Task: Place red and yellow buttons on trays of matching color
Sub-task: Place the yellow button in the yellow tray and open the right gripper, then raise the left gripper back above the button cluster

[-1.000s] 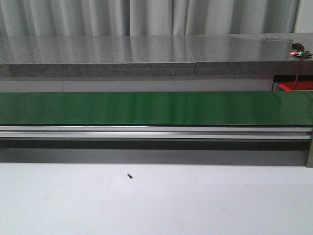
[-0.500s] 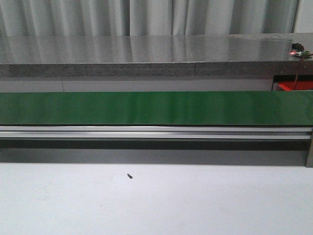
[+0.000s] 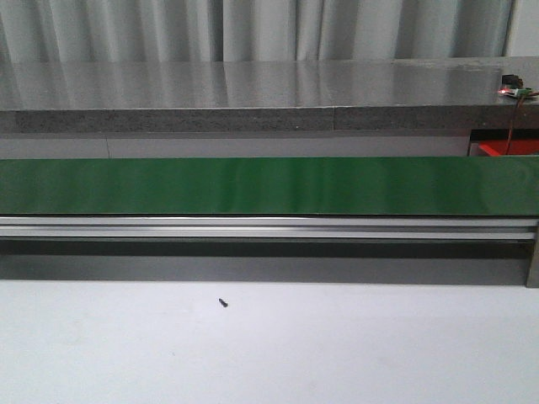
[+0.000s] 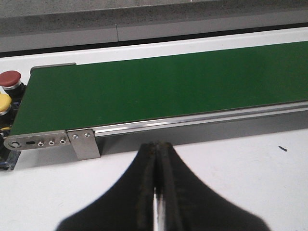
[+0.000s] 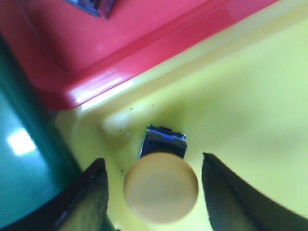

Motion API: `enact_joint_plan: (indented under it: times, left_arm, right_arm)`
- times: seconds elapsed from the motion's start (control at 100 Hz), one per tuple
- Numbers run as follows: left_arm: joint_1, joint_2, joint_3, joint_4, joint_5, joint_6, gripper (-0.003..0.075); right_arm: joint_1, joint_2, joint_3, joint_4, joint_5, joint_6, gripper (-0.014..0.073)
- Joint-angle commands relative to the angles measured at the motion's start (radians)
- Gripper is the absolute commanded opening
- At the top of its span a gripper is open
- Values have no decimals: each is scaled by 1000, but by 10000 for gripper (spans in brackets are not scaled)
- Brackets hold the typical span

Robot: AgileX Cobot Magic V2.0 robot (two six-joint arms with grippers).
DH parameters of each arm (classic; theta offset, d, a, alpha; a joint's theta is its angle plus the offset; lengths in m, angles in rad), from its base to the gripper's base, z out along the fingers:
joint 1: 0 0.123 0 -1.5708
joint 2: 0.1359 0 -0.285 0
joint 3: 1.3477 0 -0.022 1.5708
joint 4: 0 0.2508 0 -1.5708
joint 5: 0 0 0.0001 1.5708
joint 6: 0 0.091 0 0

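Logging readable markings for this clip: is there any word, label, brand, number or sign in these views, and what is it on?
None can be read in any view.
Green conveyor belt: no markings.
Yellow button, in the yellow tray: plain cap, no lettering.
Red tray: no label.
Red and yellow buttons at the belt end: plain caps.

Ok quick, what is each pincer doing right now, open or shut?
Left pincer: shut, holding nothing.
Right pincer: open, fingers either side of the yellow button in the yellow tray, not gripping it.
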Motion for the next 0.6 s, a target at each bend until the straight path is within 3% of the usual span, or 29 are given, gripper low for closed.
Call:
enact_joint_plan:
  times: [0.0,0.11,0.21,0.3,0.52,0.59]
  left_arm:
    - [-7,7,-25,-26,-70,-4,-20]
    - [-7,7,-25,-26,-70,-4,-20]
    - [-7,7,-25,-26,-70,-4,-20]
    - [-7,7,-25,-26,-70,-4,-20]
    - [-7,7,-25,-26,-70,-4,-20]
    - [-7,7,-25,-26,-70,-4,-20]
  right_arm:
    - [-5,-93,-23,-5,3,-10,442]
    - [15,-154,-23,-14,35,-26,429]
    - [50,-206,-20,-17,52,-57,358]
    - [92,-250,-20,-17,68,-68,244]
    - [202,-327,-19,-17,80,-68,-126]
    - [229,-347,-12,-17,83,-71,-116]
